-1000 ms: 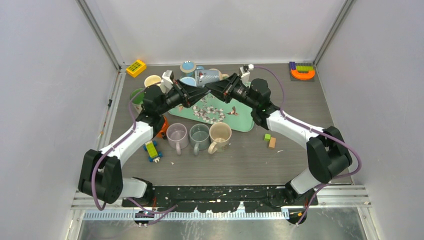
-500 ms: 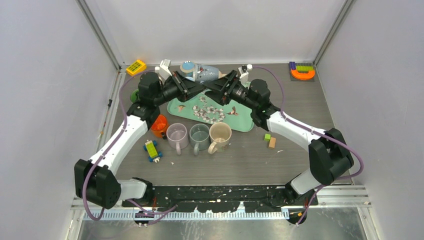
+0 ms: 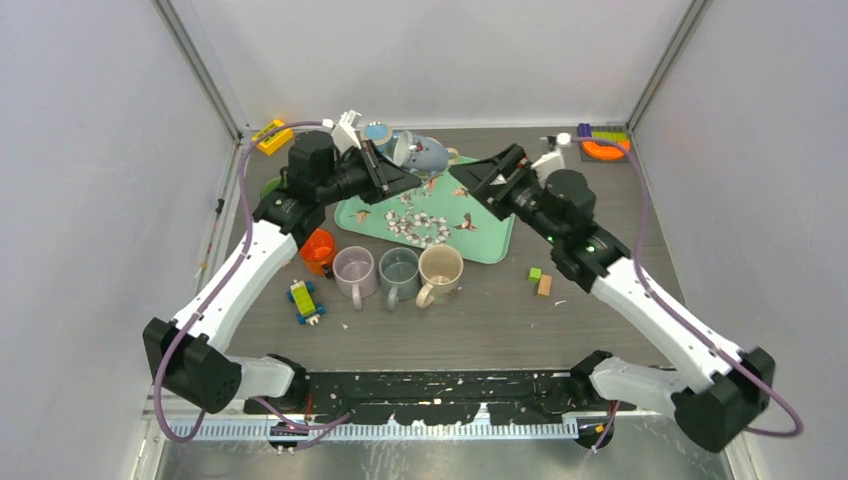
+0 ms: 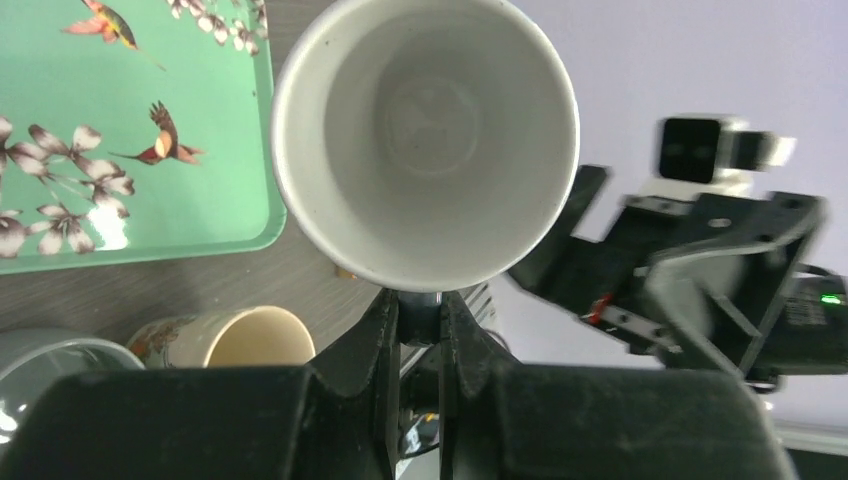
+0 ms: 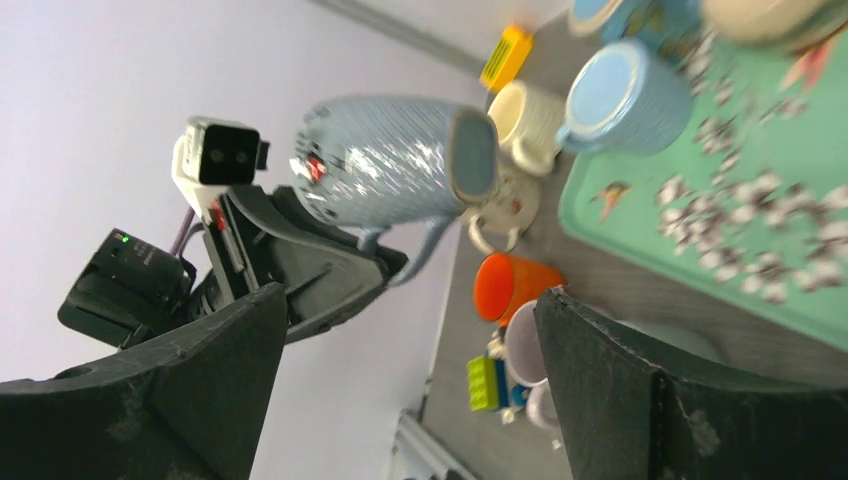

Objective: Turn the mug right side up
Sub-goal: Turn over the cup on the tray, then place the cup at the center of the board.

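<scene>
The left gripper [image 3: 385,172] is pinched narrow on the handle of the blue mug [image 3: 420,152] and holds it in the air over the far left corner of the green tray [image 3: 480,240]. The mug lies on its side, with its white inside facing the left wrist and its base pointing toward the right arm. In front of the tray, three mugs [image 3: 399,268] stand upright in a row on the tabletop [image 3: 600,200]. The right gripper [image 3: 490,175] hangs near the tray's far right corner, jaws spread wide, holding nothing, apart from the blue mug.
</scene>
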### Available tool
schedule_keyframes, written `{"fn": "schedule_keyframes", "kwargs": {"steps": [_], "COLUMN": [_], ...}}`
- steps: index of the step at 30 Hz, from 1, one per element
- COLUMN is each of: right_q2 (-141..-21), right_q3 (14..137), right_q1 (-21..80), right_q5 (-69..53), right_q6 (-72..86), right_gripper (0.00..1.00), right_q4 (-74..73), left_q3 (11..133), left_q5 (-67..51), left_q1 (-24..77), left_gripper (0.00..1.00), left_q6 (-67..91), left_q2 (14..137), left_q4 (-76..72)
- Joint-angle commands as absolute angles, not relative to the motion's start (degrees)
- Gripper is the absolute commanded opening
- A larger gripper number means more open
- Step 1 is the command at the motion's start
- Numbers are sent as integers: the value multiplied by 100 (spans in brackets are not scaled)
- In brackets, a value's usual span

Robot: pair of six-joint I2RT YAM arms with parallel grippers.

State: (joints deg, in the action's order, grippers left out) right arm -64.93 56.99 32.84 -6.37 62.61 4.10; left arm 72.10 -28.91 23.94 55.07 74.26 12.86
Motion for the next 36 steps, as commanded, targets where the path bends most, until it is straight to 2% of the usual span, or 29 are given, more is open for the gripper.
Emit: {"fn": "schedule_keyframes", "kwargs": {"steps": [1,7,14,28,36], "right_q2": [-5683,-4859,-4367,-4327,-4568], "right_q3": [6169,6702,7068,7094,7062], "right_q1": [3300,3300,3296,3302,3300], "right_q5": [957,2094,2750,2914,2721], "right_q6": [5005,4195,3658,3510,3657], "right_gripper": [98,100,100,100,100], "right_q4": [-1076,-1927,-2159,-2259,-2271], "left_q3": [7822,8336,8598,8491,7727], "left_q5": [-2626,-2064,-1390,-204,350], "left_q1": [2847,3734,4759,6556,7077], "left_gripper": [0,0,0,0,0], "left_q6": [4670,3974,3438,2800,2673], "left_q2": [7522,7771,8159,8683,8486], "left_q4": [1722,2569,3211,3890,3821]}}
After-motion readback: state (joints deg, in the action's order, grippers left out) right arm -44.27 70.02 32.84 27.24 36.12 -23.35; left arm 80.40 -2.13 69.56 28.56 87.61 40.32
